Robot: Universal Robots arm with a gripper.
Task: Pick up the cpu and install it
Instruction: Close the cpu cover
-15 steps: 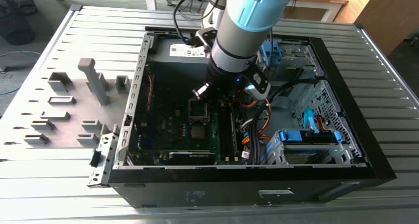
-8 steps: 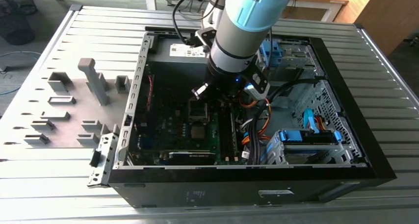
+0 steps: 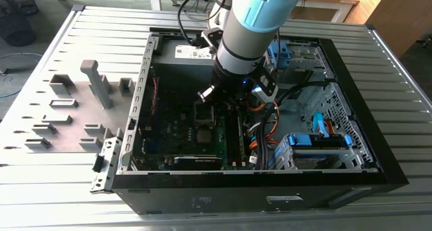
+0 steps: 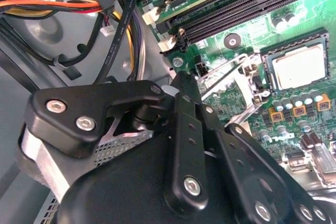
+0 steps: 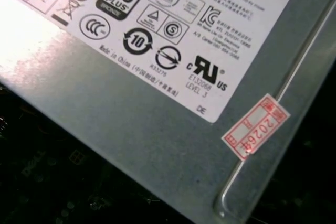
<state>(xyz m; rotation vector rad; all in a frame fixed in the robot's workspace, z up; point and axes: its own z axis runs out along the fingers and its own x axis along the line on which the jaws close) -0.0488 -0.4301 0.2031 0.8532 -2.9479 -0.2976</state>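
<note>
The cpu [image 4: 298, 66], a small pale silver square, lies flat inside the black socket on the green motherboard [image 4: 231, 24]. A thin silver socket bracket [image 4: 231, 72] stands lifted beside it, between the cpu and my gripper. My gripper [image 4: 178, 80] hangs over the board a short way from the socket, and nothing shows at its tip. In the exterior view the arm reaches down into the open computer case [image 3: 378, 155], with my gripper [image 3: 219, 102] above the motherboard [image 3: 189, 132] near its middle.
Orange, yellow and black cables [image 4: 105, 9] run close beside the gripper. Long black memory slots [image 4: 252, 3] lie past the socket. A grey power supply [image 5: 157, 129] sits close by. Blue drive cages [image 3: 317, 142] fill the case's right. Grey holder frames [image 3: 68, 104] stand on the table.
</note>
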